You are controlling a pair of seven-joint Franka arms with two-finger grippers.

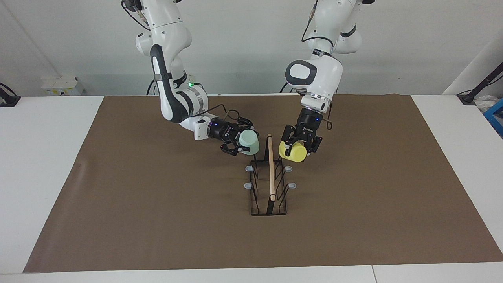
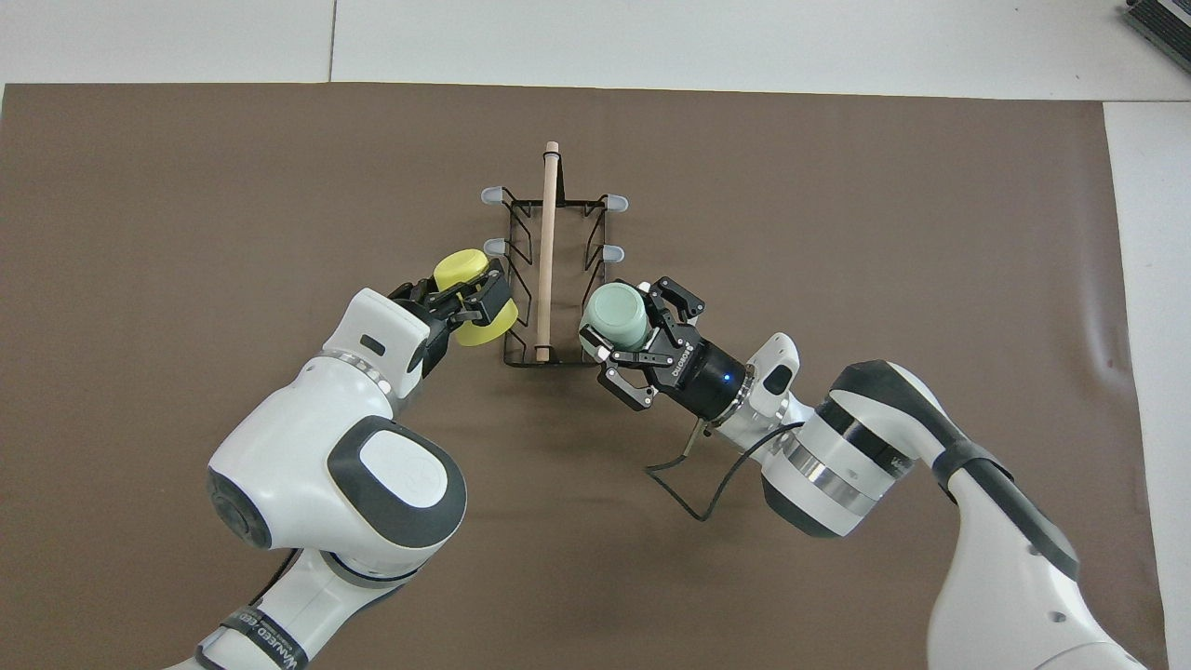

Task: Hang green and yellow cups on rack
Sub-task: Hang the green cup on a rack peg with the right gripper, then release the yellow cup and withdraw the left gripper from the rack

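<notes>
The black wire rack [image 1: 255, 196] with its wooden rod [image 1: 271, 173] stands mid-table; it also shows in the overhead view [image 2: 521, 279]. My right gripper [image 1: 244, 140] is shut on the mint green cup [image 1: 250, 144], held tilted with its base up, at the rack's end nearest the robots on the right arm's side. My left gripper [image 1: 298, 151] is shut on the yellow cup [image 1: 294, 154], tilted base up at the same end on the left arm's side. Overhead: right gripper [image 2: 625, 326], green cup [image 2: 616, 314], left gripper [image 2: 470, 300], yellow cup [image 2: 458, 268]. The cups cover the two nearest prongs.
A brown mat [image 1: 157, 220] covers the white table [image 1: 39, 157]. The rack's other prongs [image 1: 248, 168] with lilac tips stand bare. A loose black cable [image 2: 689, 484] hangs from the right wrist over the mat.
</notes>
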